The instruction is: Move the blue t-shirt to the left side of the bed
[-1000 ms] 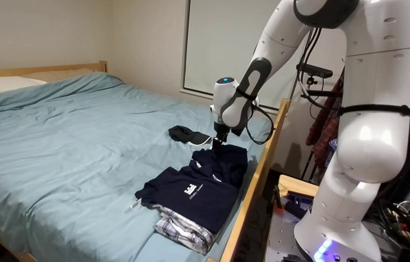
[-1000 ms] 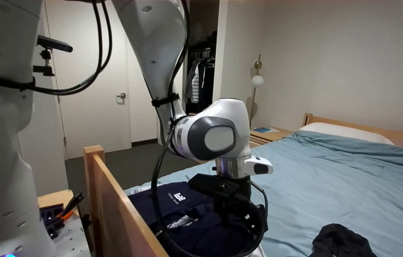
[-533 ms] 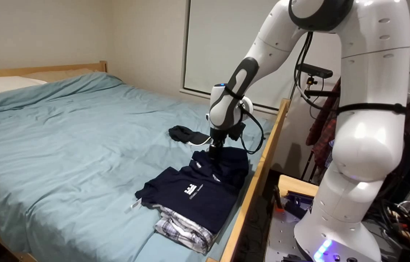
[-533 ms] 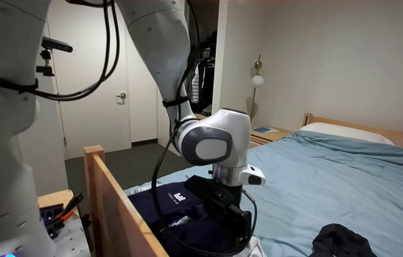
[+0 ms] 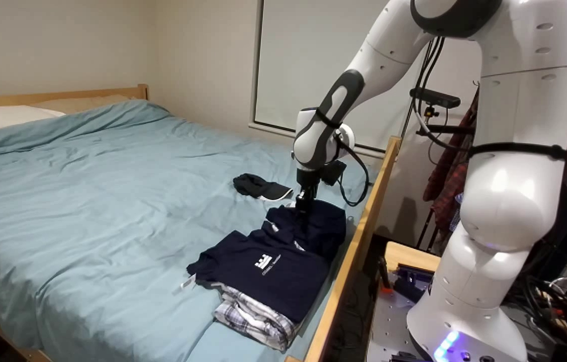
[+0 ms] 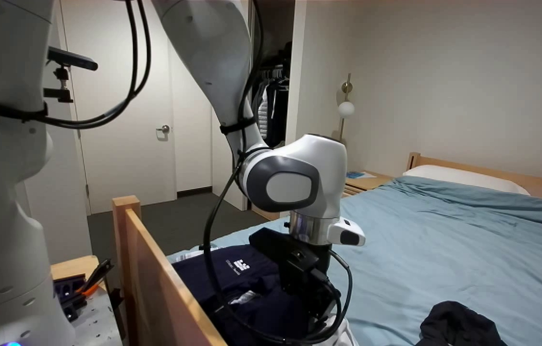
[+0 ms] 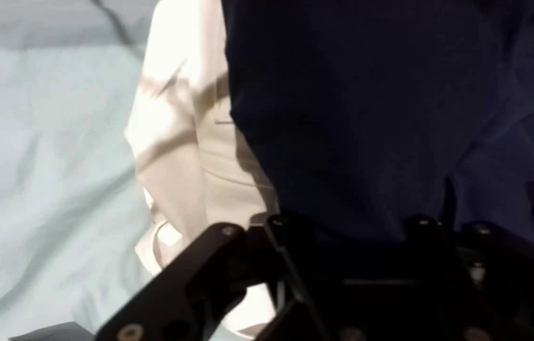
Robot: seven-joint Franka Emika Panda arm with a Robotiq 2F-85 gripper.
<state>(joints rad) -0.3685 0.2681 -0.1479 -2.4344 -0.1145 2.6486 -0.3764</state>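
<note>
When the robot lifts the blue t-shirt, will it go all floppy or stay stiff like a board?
Probably floppy, because the blue t-shirt lies in soft creases and bunches. It may be light for its size, since its edge looks thin. It might tug the beige cloth along, because one end lies on top of that.

Matt cloth t-shirt (image 5: 283,279), cloth bedding (image 5: 112,211), wooden rail (image 5: 354,251), glossy arm (image 5: 514,201)

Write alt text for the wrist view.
What looks like the blue t-shirt dominates the upper right; the black tool shows along the bottom, its grip too dark to judge. Beige fabric and pale bedding lie to the left.
</note>
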